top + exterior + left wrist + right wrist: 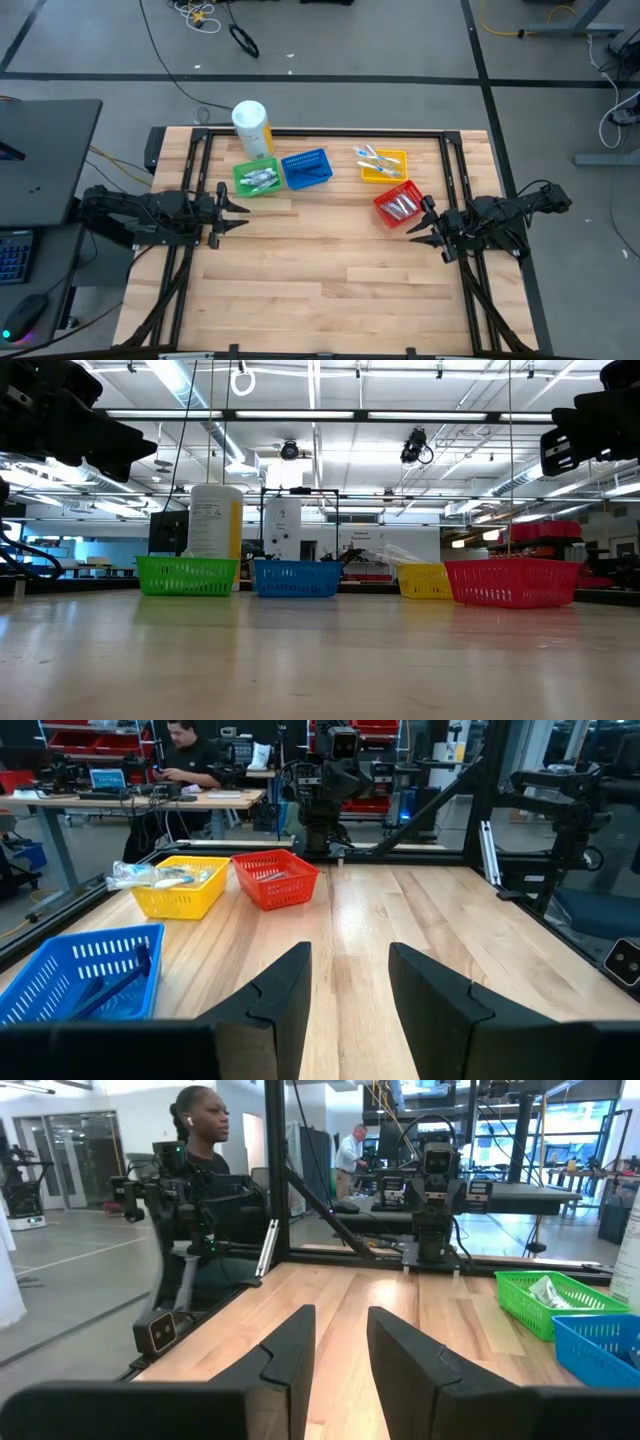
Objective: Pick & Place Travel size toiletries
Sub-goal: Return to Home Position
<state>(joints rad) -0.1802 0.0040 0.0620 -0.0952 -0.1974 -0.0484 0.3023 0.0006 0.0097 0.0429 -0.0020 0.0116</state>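
Wood table carries four baskets along its far side, left to right: green basket, blue basket, yellow basket, red basket (the red one sits a little nearer than the rest in the high view). Bottle stands upright just behind the green basket. Contents: silver tubes lie in the green basket; a dark razor leans inside the blue basket; toothbrushes lie in the yellow basket, ends poking over the rim; silver pieces lie in the red basket, too small to tell apart. Left gripper hangs above the table's left edge, near the green basket, pointing inward; fingers spread, nothing between them. Right gripper hangs at the right edge, just beside the red basket, facing the left one; fingers likewise parted and empty. Person sits off the table's side, beyond the frame.
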